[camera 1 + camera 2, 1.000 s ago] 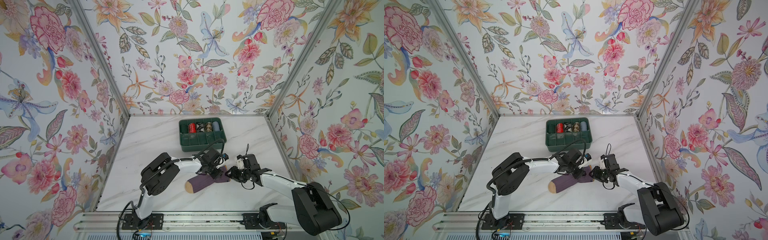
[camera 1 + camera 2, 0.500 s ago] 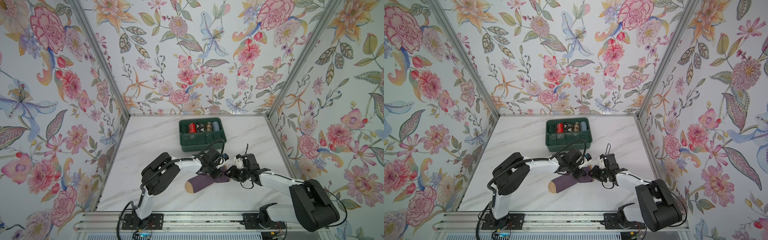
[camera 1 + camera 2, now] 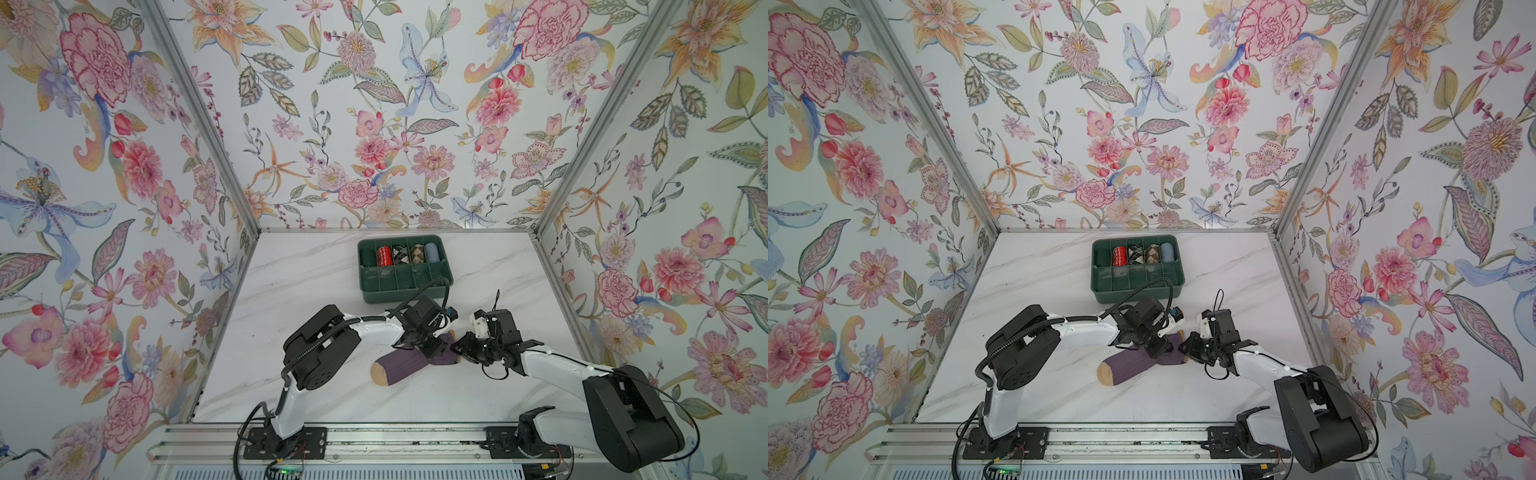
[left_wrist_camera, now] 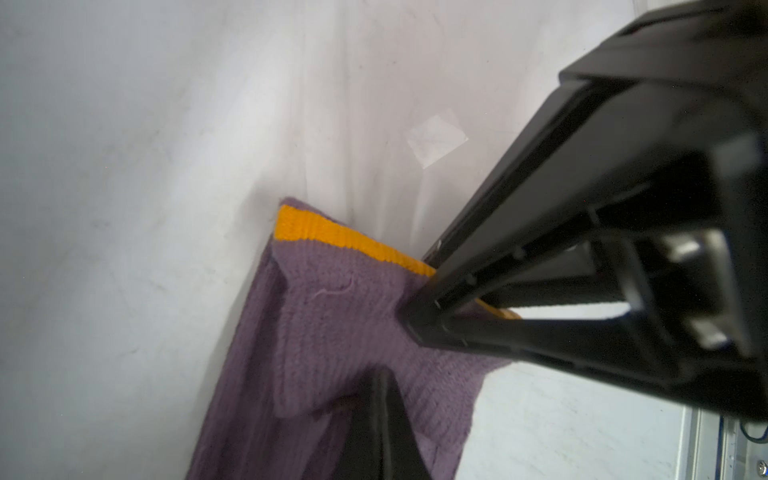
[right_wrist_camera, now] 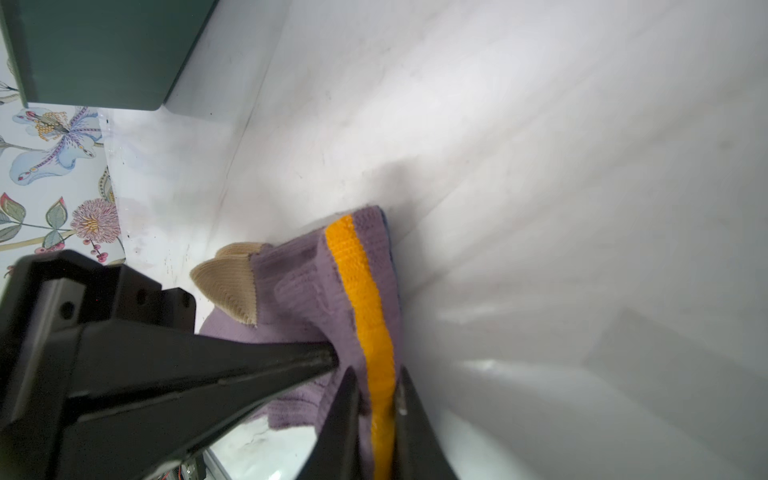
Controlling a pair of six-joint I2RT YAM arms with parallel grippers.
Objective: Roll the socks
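On the near middle of the white marbled surface (image 3: 311, 291), the purple socks (image 3: 409, 365) are laid flat, with the tan toe (image 3: 380, 374) pointed toward the front left and the cuff toward the right. The left tool (image 3: 434, 353) is closed on a fold of purple fabric near the cuff. The right tool (image 5: 376, 386) is clamped on the cuff edge, with the orange stripe (image 5: 361, 299) pinched between its fingers. The two tools are almost touching. Behind them a green bin (image 3: 405, 286) is set, with rolls (image 3: 384, 255) in its back row.

Dusty-purple socks (image 3: 405, 363) lie flat, tan toe leftward, orange-striped cuff bunched.
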